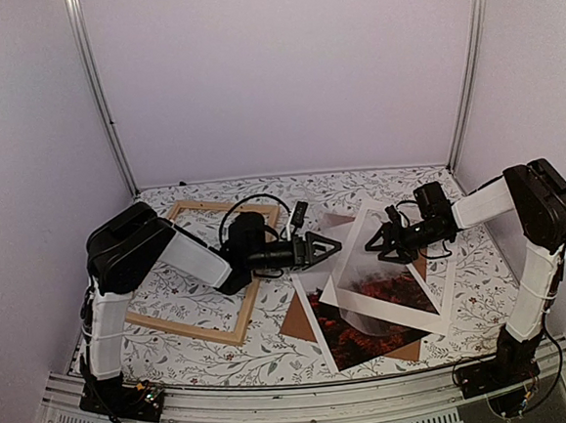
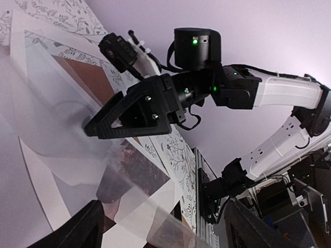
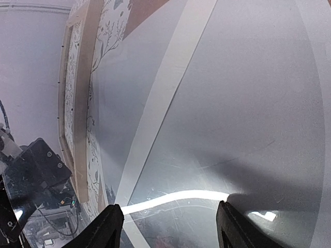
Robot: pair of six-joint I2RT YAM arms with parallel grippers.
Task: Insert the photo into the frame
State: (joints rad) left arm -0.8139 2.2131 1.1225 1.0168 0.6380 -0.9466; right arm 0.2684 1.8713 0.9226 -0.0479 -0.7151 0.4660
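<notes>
The photo (image 1: 355, 343), dark red foliage, lies flat right of centre, partly under a white mat (image 1: 379, 309); its dark part (image 2: 135, 166) also shows in the left wrist view. The light-wood frame (image 1: 184, 329) lies empty at the left, and one of its strips (image 3: 80, 103) shows in the right wrist view. My left gripper (image 1: 337, 247) (image 2: 163, 201) points right, open. My right gripper (image 1: 372, 245) (image 3: 168, 204) faces it, open. A clear sheet (image 3: 232, 103) stands tilted between them. Its bright bowed edge (image 3: 170, 196) crosses the right gripper's gap, and the right fingertips (image 2: 90, 130) touch it.
A brown backing board (image 1: 296, 320) lies under the photo and the mat. The floral tabletop (image 1: 438, 185) is enclosed by white walls on three sides. A metal rail (image 1: 278, 400) runs along the near edge, past both arm bases.
</notes>
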